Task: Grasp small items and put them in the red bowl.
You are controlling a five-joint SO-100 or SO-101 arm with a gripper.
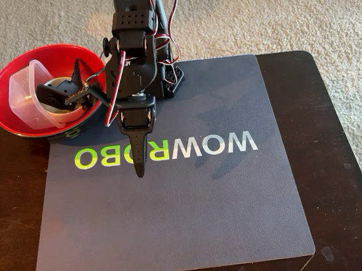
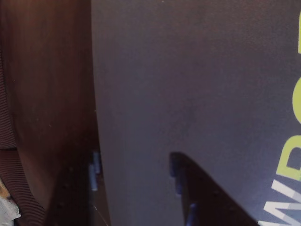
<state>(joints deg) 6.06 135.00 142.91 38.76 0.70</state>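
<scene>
Our tool (image 1: 140,169) hangs closed and empty, tip pointing down over the mat (image 1: 242,220). We see the tub (image 1: 24,93) and dark bracket (image 1: 60,91) already inside the red bowl (image 1: 5,121), far-left of it; no loose item remains on the worktop (image 1: 339,158).

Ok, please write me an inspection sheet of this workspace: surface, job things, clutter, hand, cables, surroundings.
Surface: grey mat with WOWROBO lettering on a dark wooden table; no loose items on it.
Job's things: red bowl at the mat's far-left corner, holding a clear square tub, a cream dish and dark grey parts.
Clutter: nothing seen.
Hand: hand points down over the lettering, shut, empty.
Cables: red and white wires run along the arm.
Surroundings: beige carpet.
</scene>
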